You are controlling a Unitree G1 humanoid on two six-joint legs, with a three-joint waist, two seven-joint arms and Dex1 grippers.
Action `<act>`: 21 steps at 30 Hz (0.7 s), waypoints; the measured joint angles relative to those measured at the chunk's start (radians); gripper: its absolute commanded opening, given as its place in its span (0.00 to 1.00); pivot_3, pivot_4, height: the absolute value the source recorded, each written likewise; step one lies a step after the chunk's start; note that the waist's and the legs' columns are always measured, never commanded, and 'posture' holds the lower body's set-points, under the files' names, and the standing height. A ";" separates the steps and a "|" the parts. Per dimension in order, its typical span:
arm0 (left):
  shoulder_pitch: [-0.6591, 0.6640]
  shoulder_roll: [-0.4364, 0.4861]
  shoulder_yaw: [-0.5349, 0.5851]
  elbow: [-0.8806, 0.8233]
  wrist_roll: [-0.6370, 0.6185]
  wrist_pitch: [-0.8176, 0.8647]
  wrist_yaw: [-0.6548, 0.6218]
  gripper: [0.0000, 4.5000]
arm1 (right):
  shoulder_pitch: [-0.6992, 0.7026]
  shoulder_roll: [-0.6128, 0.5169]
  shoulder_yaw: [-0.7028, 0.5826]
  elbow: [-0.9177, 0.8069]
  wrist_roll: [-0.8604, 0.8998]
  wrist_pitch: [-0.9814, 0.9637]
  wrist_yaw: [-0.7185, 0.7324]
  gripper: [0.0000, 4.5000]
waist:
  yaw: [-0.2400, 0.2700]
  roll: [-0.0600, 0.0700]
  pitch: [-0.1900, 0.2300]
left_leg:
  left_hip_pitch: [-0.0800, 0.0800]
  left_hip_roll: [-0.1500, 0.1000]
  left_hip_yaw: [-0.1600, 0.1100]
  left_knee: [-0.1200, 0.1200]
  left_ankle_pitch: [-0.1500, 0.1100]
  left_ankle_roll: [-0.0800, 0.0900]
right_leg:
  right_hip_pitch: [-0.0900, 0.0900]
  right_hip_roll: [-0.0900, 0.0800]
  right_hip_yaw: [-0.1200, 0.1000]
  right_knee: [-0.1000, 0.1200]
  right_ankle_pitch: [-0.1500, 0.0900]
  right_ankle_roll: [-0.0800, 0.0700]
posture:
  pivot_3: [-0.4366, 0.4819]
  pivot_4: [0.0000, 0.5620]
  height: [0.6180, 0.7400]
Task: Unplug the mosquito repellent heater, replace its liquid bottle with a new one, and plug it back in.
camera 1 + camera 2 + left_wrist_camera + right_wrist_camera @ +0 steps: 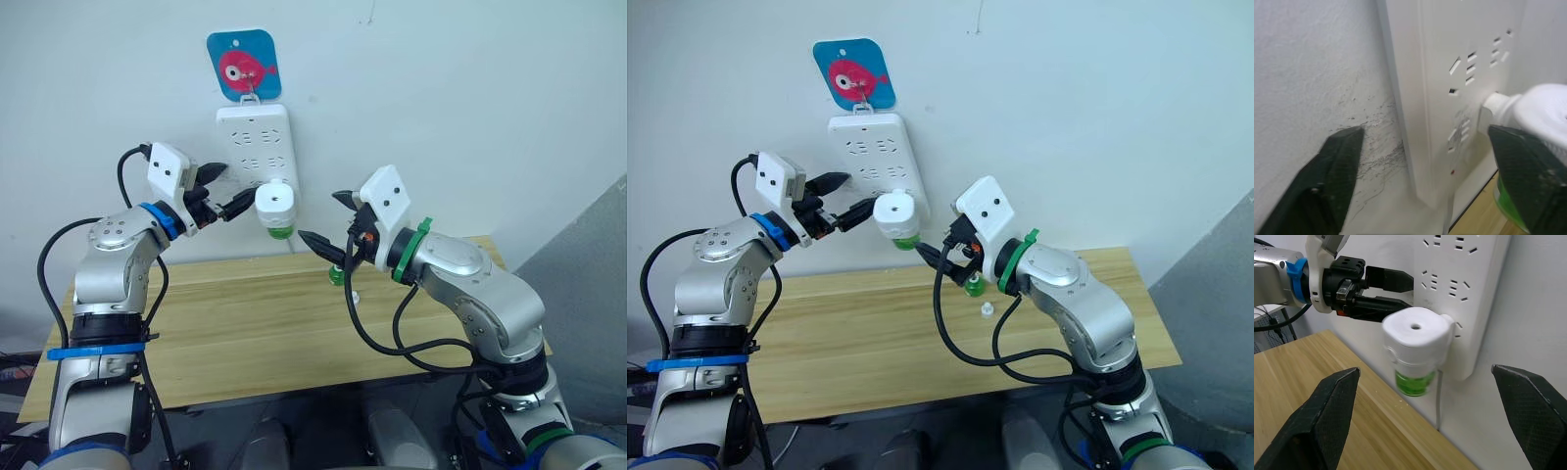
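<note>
The white mosquito repellent heater [275, 203] is plugged into the lower part of the wall power strip [252, 137], with a green liquid bottle [279, 232] hanging under it. My left gripper [223, 190] is open just left of the heater. Its lower finger [1371, 312] reaches beside the heater, and its upper finger is in front of the bare wall left of the strip. My right gripper [331, 221] is open a short way right of the heater and faces it with nothing held. The right wrist view shows the heater [1418, 330] and its bottle [1413, 382] straight ahead. A second green bottle [972, 286] stands on the table behind my right gripper.
A small white cap [988, 310] lies on the wooden table [245, 333] near the second bottle. Above the strip a blue hook with a pink fish [243, 65] is stuck to the white wall. A cord drops from the strip behind the table.
</note>
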 measured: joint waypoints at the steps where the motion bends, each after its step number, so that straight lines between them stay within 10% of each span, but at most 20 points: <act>1: 0.013 0.012 0.017 -0.003 0.002 0.000 0.008 0.99 | 0.001 -0.008 0.000 -0.002 0.001 -0.001 0.002 1.00 | -0.001 0.000 0.000 | 0.000 0.000 0.000 0.000 0.000 0.000 | 0.000 0.000 0.000 0.000 0.000 0.000 | 0.35 0.27 0.88; 9: 0.275 0.174 0.119 -0.156 -0.019 0.021 -0.070 1.00 | 0.044 -0.048 0.025 -0.027 0.022 -0.038 0.052 0.92 | 0.016 0.000 0.000 | -0.002 0.000 0.001 -0.003 -0.001 0.000 | -0.002 -0.001 0.000 -0.003 -0.001 -0.002 | 0.43 0.28 0.88; 15: 0.579 0.268 0.180 -0.510 -0.236 0.187 -0.278 1.00 | 0.073 -0.049 0.075 -0.028 0.012 -0.098 0.067 0.49 | 0.045 0.000 0.001 | -0.001 0.000 0.001 -0.002 -0.001 0.000 | -0.001 -0.001 0.000 -0.002 -0.002 -0.002 | 0.47 0.27 0.88; 21: 0.729 0.173 0.228 -0.786 -0.367 0.257 -0.212 1.00 | 0.082 -0.041 0.140 0.031 -0.036 -0.197 0.067 0.01 | 0.079 -0.001 0.000 | 0.000 0.000 0.002 -0.001 -0.001 0.000 | 0.000 -0.001 0.001 -0.002 -0.002 -0.002 | 0.47 0.27 0.88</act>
